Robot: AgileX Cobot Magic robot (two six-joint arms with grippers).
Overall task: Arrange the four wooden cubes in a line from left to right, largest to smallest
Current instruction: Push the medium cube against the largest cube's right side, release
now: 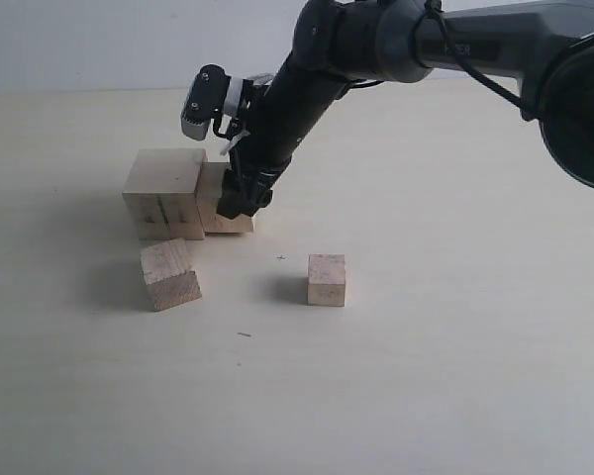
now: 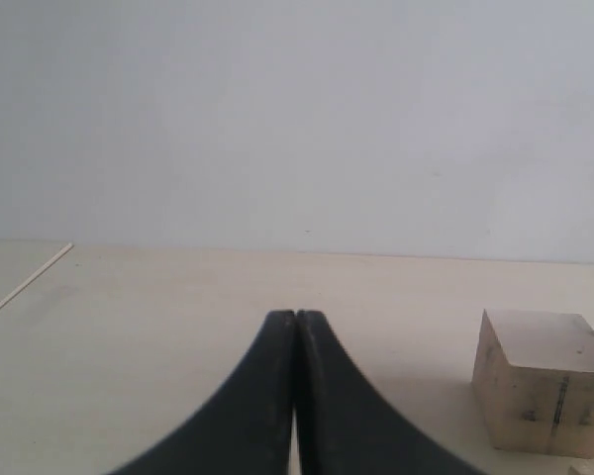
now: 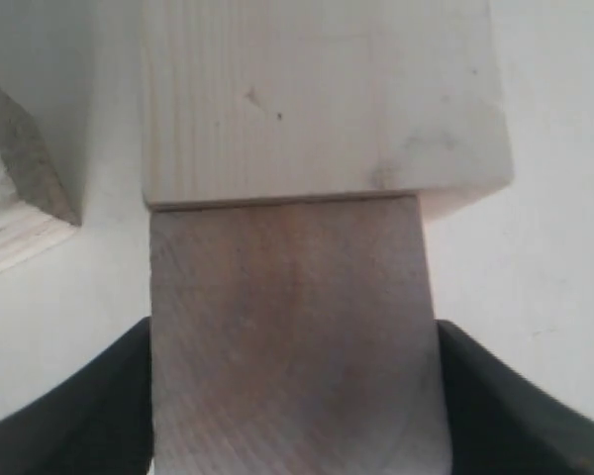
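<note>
My right pincer [image 1: 240,203] is clamped on the second cube [image 1: 218,201], a black finger [image 3: 69,416] pressed to each of its side faces; my right arm comes in from the upper right of the exterior view and slants down across the middle to reach it. The second cube stands just beside the largest cube [image 1: 163,193], on that cube's right, and the two seem to touch; I cannot tell whether the held one rests on the table [image 1: 455,376] or hangs just off it. The largest cube shows a vertical seam and dark marks on its front face; in my right wrist view its pale wood [image 3: 317,99] fills the space right past the held cube's shadowed face [image 3: 292,327], so that side is blocked. The corner of another cube [image 3: 20,198] shows at the edge of that view; which one it is I cannot tell.

The third cube [image 1: 170,274] sits in front of the largest cube, turned askew and close to it; it crowds the near-left side. The smallest cube [image 1: 327,279] stands alone, well apart to the right.

My left pincer [image 2: 295,322] has its fingers pressed together with nothing between them; it is held well above the table, pointing nearly level across it, the largest cube [image 2: 544,396] off to one side.
</note>
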